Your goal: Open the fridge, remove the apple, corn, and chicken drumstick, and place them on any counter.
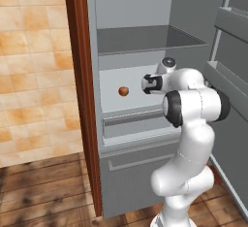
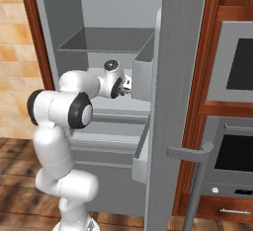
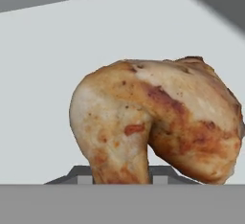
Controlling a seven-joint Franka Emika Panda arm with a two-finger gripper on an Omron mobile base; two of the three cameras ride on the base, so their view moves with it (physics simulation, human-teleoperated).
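The fridge point(image 1: 135, 172) stands open, and my arm reaches onto its middle shelf point(image 1: 111, 102). A golden-brown chicken drumstick point(image 3: 158, 122) sits very close in the hand view. Its narrow lower end lies between my gripper point(image 3: 122, 177) fingertips point(image 3: 83, 176), which press against it on both sides. In the right base view the gripper point(image 2: 127, 88) points into the fridge beside the door's bin. The small red apple point(image 1: 123, 90) rests on the same shelf, left of the hand. The corn and the counter are out of view.
The open fridge door point(image 2: 178, 52) with its bins point(image 1: 232, 75) stands close to the right of the arm. A reddish-brown wood panel point(image 1: 77, 75) borders the fridge on the left. Wall ovens point(image 2: 237, 67) are further right. An upper shelf point(image 1: 145, 39) hangs above the hand.
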